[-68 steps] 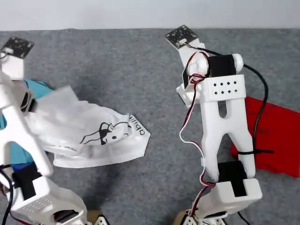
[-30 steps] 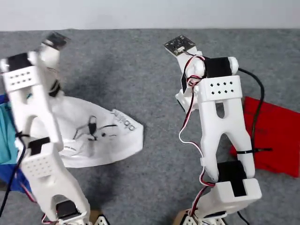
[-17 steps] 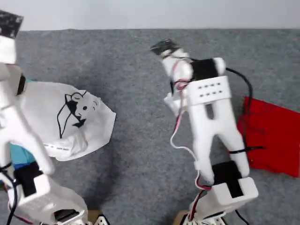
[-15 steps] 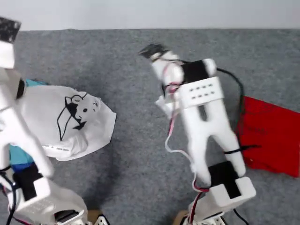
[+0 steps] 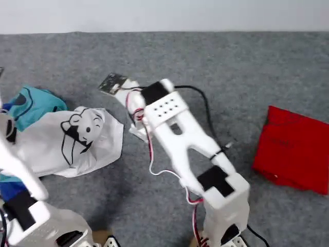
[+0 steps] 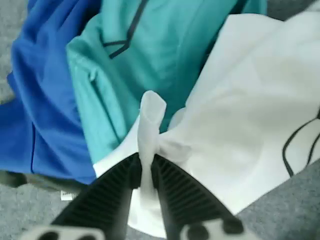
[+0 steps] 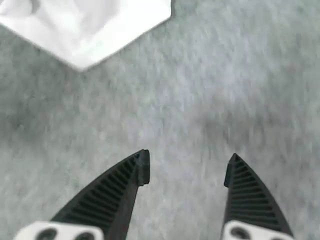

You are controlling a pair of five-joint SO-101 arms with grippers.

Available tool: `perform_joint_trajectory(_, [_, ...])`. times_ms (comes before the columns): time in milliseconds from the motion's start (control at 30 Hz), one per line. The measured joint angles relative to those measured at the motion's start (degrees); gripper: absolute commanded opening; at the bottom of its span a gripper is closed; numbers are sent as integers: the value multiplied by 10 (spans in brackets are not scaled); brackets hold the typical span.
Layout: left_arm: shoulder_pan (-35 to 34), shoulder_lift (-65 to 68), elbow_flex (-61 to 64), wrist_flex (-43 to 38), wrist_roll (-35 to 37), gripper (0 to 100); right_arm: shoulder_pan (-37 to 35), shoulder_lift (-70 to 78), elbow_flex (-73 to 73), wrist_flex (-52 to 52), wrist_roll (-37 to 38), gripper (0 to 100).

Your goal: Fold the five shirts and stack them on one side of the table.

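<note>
A white shirt [image 5: 77,141] with a black cartoon print lies bunched at the table's left, partly over a teal shirt [image 5: 31,103]. A blue shirt [image 5: 7,188] peeks out beneath, at the left edge. My left gripper [image 6: 147,170] is shut on a pinched fold of the white shirt [image 6: 250,115], beside the teal shirt [image 6: 165,55] and the blue shirt [image 6: 40,100]. My right gripper [image 7: 187,167] is open over bare grey table, just short of a corner of the white shirt [image 7: 90,25]. A red shirt [image 5: 293,149] lies folded flat at the right.
The right arm [image 5: 175,123] stretches diagonally across the table's middle towards the white shirt. The left arm [image 5: 18,170] stands along the left edge. Grey felt [image 5: 247,72] covers the table, with open room at the back and between the right arm and the red shirt.
The left arm has dragged the white shirt leftwards and bunched it against the teal one. The right arm has swung from near the red shirt to the white shirt's edge.
</note>
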Motion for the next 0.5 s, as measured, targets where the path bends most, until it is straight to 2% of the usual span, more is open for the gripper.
perform_joint_trajectory(333, [-1, 0, 93, -43, -4, 5, -60, 221, -190, -42, 44, 251])
perform_joint_trajectory(500, [-1, -2, 96, -47, -3, 5, -69, 331, -309, -42, 84, 251])
